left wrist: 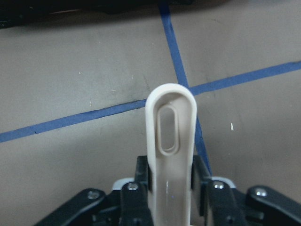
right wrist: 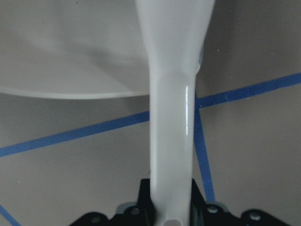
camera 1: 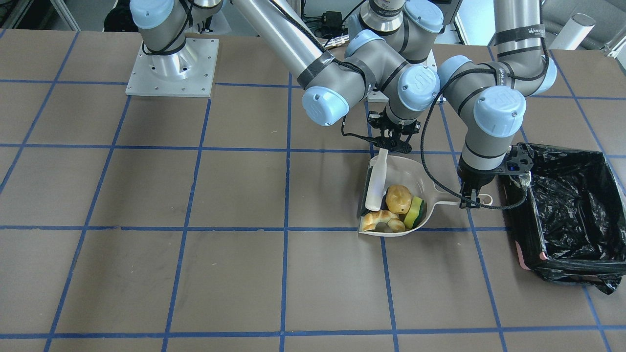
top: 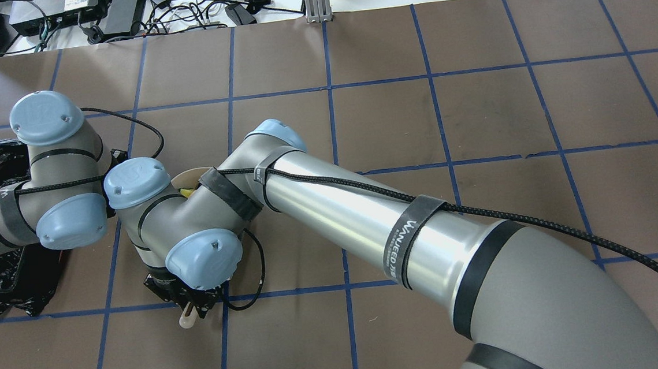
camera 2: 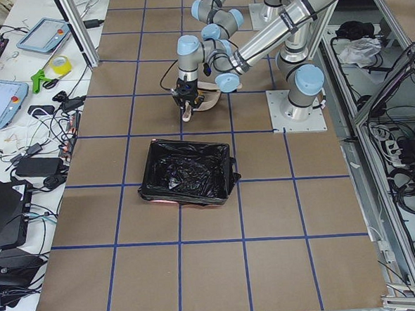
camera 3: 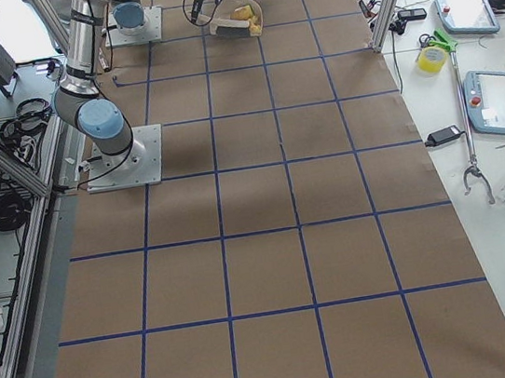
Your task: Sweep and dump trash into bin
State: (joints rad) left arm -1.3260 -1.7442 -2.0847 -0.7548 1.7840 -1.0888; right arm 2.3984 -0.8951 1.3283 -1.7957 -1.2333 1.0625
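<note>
In the front-facing view, the beige plastic dustpan (camera 1: 408,171) sat on the brown table gridded with blue tape (camera 1: 234,190). It carried all three pieces of trash: the golden-yellow lumpy bread-like piece (camera 1: 398,198), the tan striped croissant (camera 1: 381,221) and the yellow sponge block with a green side (camera 1: 416,213). The left gripper (camera 1: 470,201) was clenched on the dustpan's handle, just beside the rectangular bin lined with crinkled black plastic (camera 1: 567,205), which showed a pink edge at one corner. The right gripper (camera 1: 393,145) was clamped on the handle of the beige brush with dark bristles (camera 1: 377,182), whose head lay inside the pan beside the bread piece.

From overhead, the right arm covered most of the pan, leaving a sliver of rim and a bit of yellow. The bin lay at the view's left edge, partly under the left arm.

The exterior left view showed the bin nearer the camera than the pan, with a strip of table between them.

In the exterior right view the loaded pan appeared small and far.

The left wrist camera showed fingers pressed against both sides of the pan's handle, near its oval hole.

The right wrist camera showed fingers closed on the brush's pale handle.
</note>
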